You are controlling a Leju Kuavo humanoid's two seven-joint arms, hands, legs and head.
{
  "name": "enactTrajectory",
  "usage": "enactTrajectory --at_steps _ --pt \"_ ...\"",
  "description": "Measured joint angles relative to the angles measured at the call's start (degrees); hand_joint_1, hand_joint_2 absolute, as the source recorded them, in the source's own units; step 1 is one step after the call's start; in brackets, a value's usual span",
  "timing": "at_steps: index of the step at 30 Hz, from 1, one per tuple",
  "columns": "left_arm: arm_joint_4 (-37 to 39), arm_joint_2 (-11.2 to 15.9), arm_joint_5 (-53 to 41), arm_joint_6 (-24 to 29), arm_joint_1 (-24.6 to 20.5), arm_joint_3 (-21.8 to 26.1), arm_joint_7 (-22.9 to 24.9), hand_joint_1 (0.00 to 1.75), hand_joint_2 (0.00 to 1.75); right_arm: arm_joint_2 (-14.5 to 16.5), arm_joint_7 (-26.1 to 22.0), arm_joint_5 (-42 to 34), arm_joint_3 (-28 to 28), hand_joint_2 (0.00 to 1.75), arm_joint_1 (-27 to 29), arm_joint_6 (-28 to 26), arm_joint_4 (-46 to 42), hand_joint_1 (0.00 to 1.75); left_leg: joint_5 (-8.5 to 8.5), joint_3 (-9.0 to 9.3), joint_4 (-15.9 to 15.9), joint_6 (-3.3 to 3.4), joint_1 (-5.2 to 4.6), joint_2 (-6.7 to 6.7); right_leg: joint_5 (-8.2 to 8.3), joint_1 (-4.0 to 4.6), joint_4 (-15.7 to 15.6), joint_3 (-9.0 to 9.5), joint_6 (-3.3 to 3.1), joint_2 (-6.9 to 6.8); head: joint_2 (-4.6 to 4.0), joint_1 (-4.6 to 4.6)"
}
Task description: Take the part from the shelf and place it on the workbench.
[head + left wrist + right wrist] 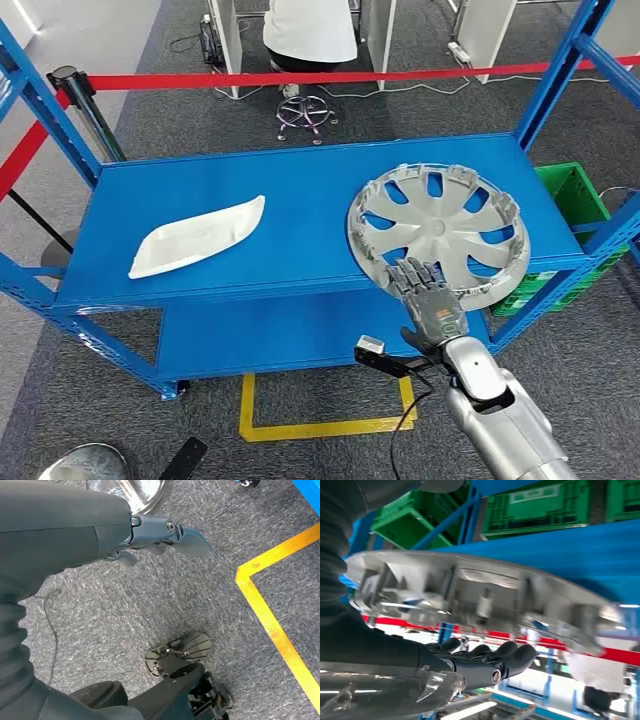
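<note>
The right robot hand reaches palm down to the near rim of the hubcap, fingers spread and extended, holding nothing yet. In the right wrist view its fingers lie close alongside the cap's clipped rim, probably lining up to hook that edge. The hubcap lies inner side up on the shelf, overhanging the front edge, which leaves its rim open to a grip. The left robot hand hangs empty over the floor, fingers straight.

Silver wheel cover lay inner face up on right end of blue shelf, near edge overhanging front lip; spoked, with clipped rim.
</note>
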Motion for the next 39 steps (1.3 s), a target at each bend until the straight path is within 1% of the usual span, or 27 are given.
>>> enactTrajectory --at_steps 2,8,17,23,32,38,39 --pt "0.0 0.0 -0.4 0.0 0.0 0.1 0.0 0.0 1.75 0.0 0.0 0.4 -0.9 1.75 -0.2 -1.2 1.2 0.0 0.0 0.0 0.0 0.0 0.0 0.0 0.0 0.0 0.0 0.0 0.0 0.0 0.0 0.01" --pt "0.0 0.0 -2.1 0.0 0.0 0.5 0.0 0.0 1.75 0.0 0.4 2.3 -6.0 1.75 -1.4 -8.4 7.1 0.0 0.0 -0.01 0.0 0.0 0.0 -0.01 0.0 0.0 0.0 0.01 0.0 0.0 0.0 0.01" --pt "0.0 0.0 -3.7 -0.3 -0.1 1.0 0.0 0.0 1.75 0.1 1.0 3.7 -11.8 1.75 -4.2 -13.2 13.7 0.0 0.0 -0.01 0.0 0.0 0.0 -0.01 0.01 0.0 0.0 0.01 0.0 -0.02 0.0 0.01" --pt "0.0 0.0 -3.7 -0.3 -0.2 1.1 0.0 0.0 1.75 0.2 1.0 3.8 -13.1 1.75 -4.7 -13.6 15.9 0.0 0.0 -0.01 0.0 0.0 0.0 -0.01 0.0 0.0 0.0 0.01 0.0 -0.02 0.0 0.01" --pt "0.0 0.0 -3.7 -0.3 -0.2 1.3 0.0 0.0 1.75 0.3 1.1 4.0 -13.7 1.75 -5.1 -13.8 17.1 0.0 0.0 -0.01 0.0 0.0 0.0 -0.01 0.0 0.0 0.0 0.01 0.0 -0.01 0.0 0.01" --pt "0.0 -0.1 -4.4 -0.3 -0.2 1.4 0.0 0.0 1.75 0.5 1.7 5.3 -13.7 1.75 -5.4 -15.4 17.6 0.0 0.0 -0.01 0.0 0.0 0.0 -0.01 0.01 0.0 0.0 0.01 0.0 -0.01 0.0 0.01" --pt "0.0 -0.1 -4.5 -0.3 -0.2 1.4 0.0 0.0 1.75 0.6 1.7 5.3 -13.7 1.75 -5.4 -15.4 17.8 0.1 0.0 -0.01 0.0 0.0 0.0 -0.01 0.0 0.0 0.0 0.01 0.0 -0.01 0.0 0.01"
